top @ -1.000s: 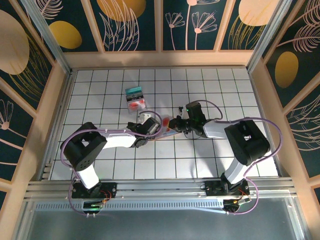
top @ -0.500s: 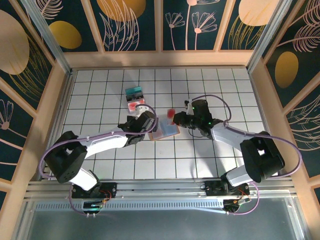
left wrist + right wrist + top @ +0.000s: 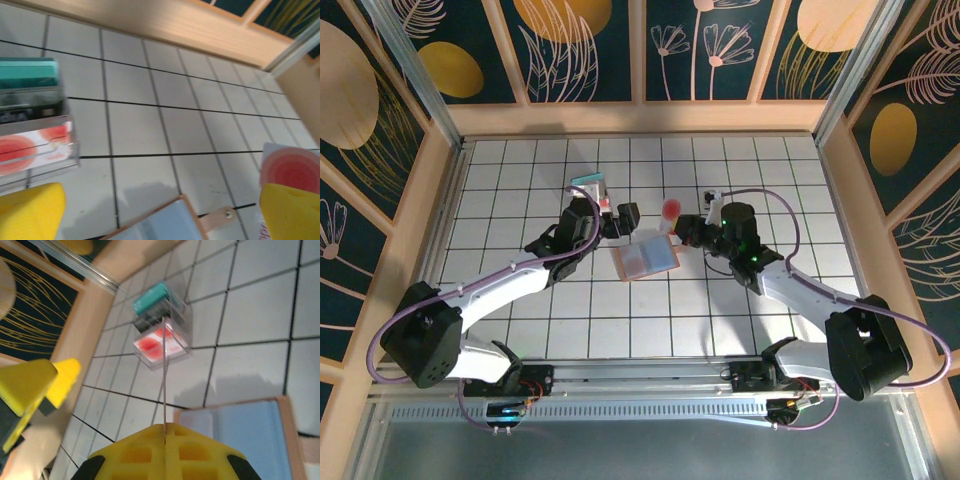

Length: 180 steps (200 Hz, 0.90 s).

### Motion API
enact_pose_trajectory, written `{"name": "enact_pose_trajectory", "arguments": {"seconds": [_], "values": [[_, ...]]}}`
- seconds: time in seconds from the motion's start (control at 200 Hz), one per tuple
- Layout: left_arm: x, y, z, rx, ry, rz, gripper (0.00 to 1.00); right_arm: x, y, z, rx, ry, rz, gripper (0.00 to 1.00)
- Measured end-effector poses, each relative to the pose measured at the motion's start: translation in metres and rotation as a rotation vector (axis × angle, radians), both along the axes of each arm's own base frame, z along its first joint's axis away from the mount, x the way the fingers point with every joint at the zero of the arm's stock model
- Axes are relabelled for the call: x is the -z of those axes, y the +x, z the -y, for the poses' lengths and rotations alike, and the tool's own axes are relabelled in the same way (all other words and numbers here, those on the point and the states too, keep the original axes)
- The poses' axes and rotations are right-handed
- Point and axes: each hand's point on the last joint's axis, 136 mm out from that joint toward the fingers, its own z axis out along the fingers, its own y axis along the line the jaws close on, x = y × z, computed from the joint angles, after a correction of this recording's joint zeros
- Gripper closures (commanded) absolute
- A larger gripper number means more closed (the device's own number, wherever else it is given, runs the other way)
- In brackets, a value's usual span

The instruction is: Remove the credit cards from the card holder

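The right fingers are pinched tight on a red-and-white card, holding it upright just beyond the far right corner of the card holder. The card holder lies open and flat around the middle of the tabletop. The left fingers are spread wide with nothing between them, beside a clear box of cards toward the far edge, a teal card at its far end.

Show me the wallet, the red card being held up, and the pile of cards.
wallet (image 3: 656, 257), top view, blue inside pocket
red card (image 3: 669, 208), top view, its red circle
pile of cards (image 3: 30, 107), left wrist view, dark middle card
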Motion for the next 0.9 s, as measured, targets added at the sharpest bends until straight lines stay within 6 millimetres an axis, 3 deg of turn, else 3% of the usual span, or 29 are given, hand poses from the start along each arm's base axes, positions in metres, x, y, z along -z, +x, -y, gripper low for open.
{"name": "enact_pose_trajectory", "arguments": {"seconds": [0.305, 0.465, 0.636, 0.901], "values": [[-0.031, 0.001, 0.020, 0.182, -0.250, 0.034, 0.15, -0.038, -0.003, -0.014, -0.075, 0.129, 0.107, 1.00], [-0.037, 0.000, 0.029, 0.277, -0.332, 0.032, 0.16, -0.058, -0.009, -0.022, -0.136, 0.201, 0.153, 1.00], [-0.038, -0.009, 0.043, 0.374, -0.376, 0.017, 0.20, -0.065, -0.014, -0.030, -0.192, 0.251, 0.162, 1.00], [-0.044, -0.018, 0.055, 0.462, -0.425, 0.013, 0.35, -0.073, -0.020, -0.037, -0.255, 0.307, 0.168, 1.00]]}}
